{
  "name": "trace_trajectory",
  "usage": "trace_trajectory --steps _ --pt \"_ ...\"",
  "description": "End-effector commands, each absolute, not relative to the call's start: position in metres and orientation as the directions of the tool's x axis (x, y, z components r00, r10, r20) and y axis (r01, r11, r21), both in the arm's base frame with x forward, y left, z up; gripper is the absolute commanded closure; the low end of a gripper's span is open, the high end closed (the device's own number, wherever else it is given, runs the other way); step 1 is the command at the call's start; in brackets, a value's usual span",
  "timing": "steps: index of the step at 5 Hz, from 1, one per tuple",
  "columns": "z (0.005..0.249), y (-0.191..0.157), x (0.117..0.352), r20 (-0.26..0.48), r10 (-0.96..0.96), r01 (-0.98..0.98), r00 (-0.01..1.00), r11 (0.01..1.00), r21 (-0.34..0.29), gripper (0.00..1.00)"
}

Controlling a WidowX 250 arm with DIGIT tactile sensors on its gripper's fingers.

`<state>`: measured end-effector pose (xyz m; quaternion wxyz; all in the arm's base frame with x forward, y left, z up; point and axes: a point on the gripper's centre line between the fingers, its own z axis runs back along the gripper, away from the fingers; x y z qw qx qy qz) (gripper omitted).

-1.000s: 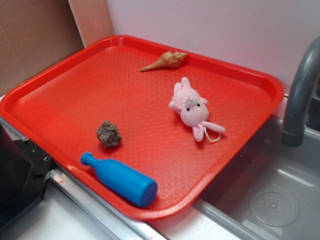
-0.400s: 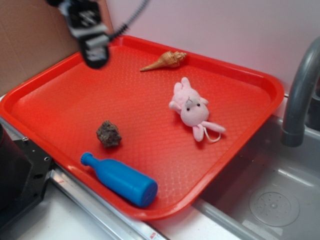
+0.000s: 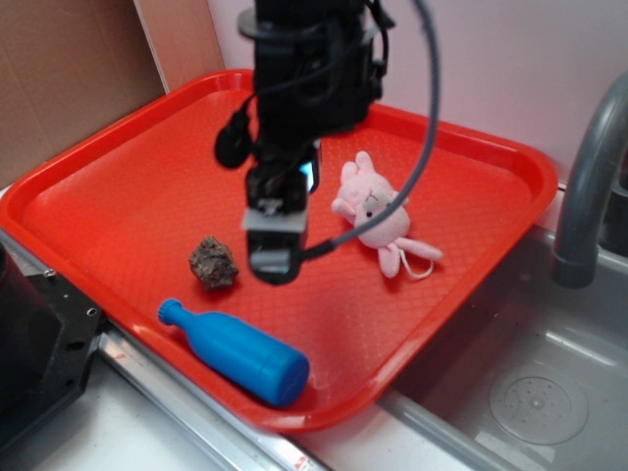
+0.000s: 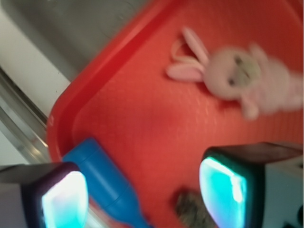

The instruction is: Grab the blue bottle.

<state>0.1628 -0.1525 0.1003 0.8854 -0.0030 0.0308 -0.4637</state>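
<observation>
Your gripper [image 3: 272,257] hangs above the middle of the red tray [image 3: 108,182], fingers spread wide with nothing between them; the wrist view shows both glowing pads [image 4: 222,192] well apart, the blue bottle by the left one and the brown rock by the right. You find the blue bottle [image 3: 235,352] lying on its side along the tray's near edge, neck toward the left, base toward the near corner, almost touching the raised rim. From the exterior view the gripper sits up-tray from the bottle, not over it.

Just beside your fingertips, on their left, lies a small brown rock [image 3: 213,263], between the gripper and the bottle's neck; it is the closest thing to the bottle but does not touch it. The pink plush bunny [image 3: 375,213] lies to the right of the arm, toward the tray's right edge, well apart from the bottle. The arm's black cable loops in front of the bunny. A grey faucet [image 3: 589,186] stands past the tray's right edge, over a steel sink [image 3: 530,392].
</observation>
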Motion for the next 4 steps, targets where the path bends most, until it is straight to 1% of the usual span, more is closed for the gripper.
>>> trace_trajectory --steps 1,2,3,4 --pt "0.110 -0.157 0.156 0.006 -0.828 0.828 0.561 0.560 -0.011 0.00" --pt "0.110 -0.157 0.156 0.006 -0.828 0.828 0.561 0.560 -0.011 0.00" --pt "0.104 -0.151 0.144 -0.008 -0.897 0.898 0.441 0.441 -0.001 0.00" --pt "0.091 -0.154 0.124 0.004 -0.962 0.961 0.272 0.271 0.061 0.00"
